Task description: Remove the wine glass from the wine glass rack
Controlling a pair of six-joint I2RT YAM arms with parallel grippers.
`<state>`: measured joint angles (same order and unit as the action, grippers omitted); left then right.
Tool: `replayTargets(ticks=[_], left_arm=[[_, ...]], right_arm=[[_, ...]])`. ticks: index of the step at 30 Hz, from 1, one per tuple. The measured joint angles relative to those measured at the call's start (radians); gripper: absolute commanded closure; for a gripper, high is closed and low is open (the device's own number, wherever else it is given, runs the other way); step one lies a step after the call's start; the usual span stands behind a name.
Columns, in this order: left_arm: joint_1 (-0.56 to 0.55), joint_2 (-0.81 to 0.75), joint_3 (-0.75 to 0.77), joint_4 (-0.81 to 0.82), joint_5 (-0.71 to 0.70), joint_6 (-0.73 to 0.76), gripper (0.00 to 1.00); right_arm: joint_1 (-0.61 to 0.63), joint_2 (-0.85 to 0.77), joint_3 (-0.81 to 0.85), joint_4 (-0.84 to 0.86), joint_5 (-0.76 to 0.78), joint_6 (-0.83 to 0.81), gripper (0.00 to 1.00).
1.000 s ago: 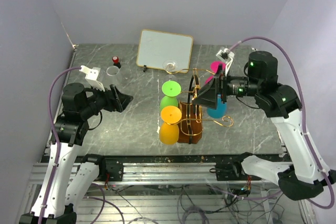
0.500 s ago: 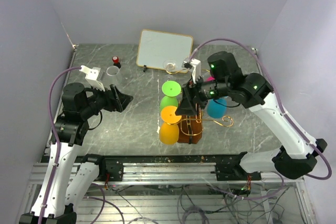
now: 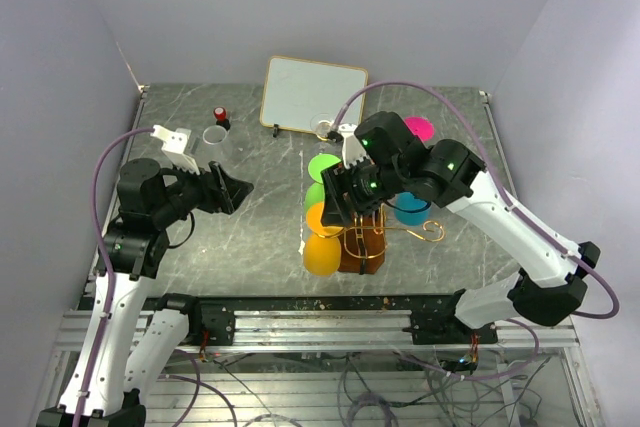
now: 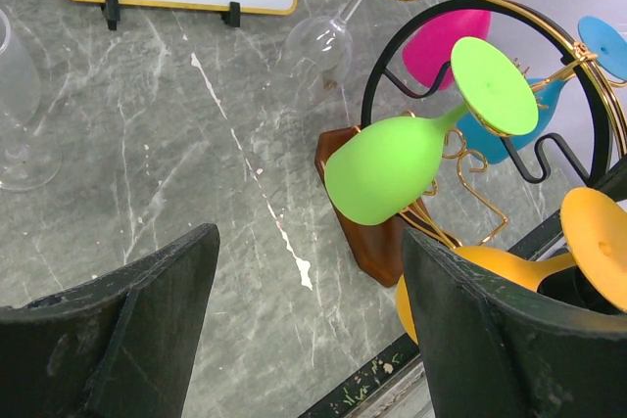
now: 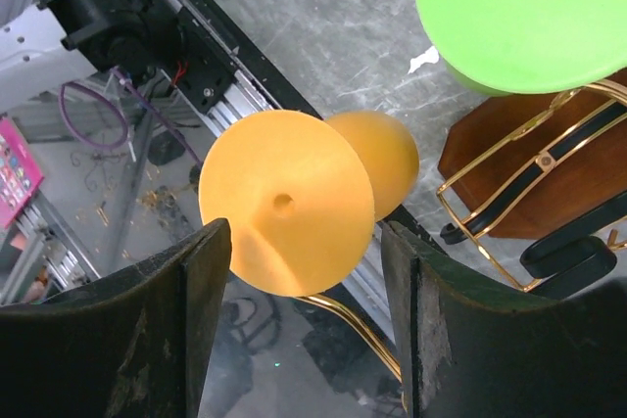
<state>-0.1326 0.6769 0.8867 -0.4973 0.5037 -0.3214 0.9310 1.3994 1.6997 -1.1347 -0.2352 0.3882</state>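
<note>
The wine glass rack [image 3: 362, 247] has a brown wooden base and gold wire arms, and stands mid-table. Coloured glasses hang on it tilted: a green one [image 3: 323, 169], an orange one [image 3: 322, 219], a blue one [image 3: 411, 210] and a pink one [image 3: 418, 128]. My right gripper [image 3: 335, 207] is open above the rack's left side. In the right wrist view its jaws [image 5: 304, 242] stand to either side of the orange glass's round foot [image 5: 286, 203], which lies just beyond the tips. My left gripper [image 3: 235, 190] is open and empty, left of the rack. Its view [image 4: 309, 252] shows the green glass [image 4: 387, 168].
A white framed board [image 3: 313, 95] stands at the back, with a clear glass [image 3: 325, 128] in front of it. A red-capped item [image 3: 220, 114] and a clear glass [image 3: 214, 134] sit at the back left. The table's front rail [image 5: 211, 75] lies below the orange glass.
My right arm has swung left across the rack. Its gripper went from the rack's right side to above the orange glass's foot. My left arm has not moved.
</note>
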Motion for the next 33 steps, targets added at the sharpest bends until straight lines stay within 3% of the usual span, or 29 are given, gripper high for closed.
replayTargets(ticks=[9, 23, 33], left_arm=[[0.000, -0.015, 0.000, 0.001, 0.010, 0.000, 0.15], [0.000, -0.045, -0.006, 0.008, 0.021, 0.000, 0.15], [0.000, -0.045, -0.006, 0.011, 0.024, 0.000, 0.14]], right_arm=[[0.008, 0.006, -0.001, 0.003, 0.033, 0.139, 0.51], [0.009, 0.006, -0.049, 0.019, 0.068, 0.252, 0.53], [0.011, -0.008, -0.061, 0.037, 0.097, 0.305, 0.62]])
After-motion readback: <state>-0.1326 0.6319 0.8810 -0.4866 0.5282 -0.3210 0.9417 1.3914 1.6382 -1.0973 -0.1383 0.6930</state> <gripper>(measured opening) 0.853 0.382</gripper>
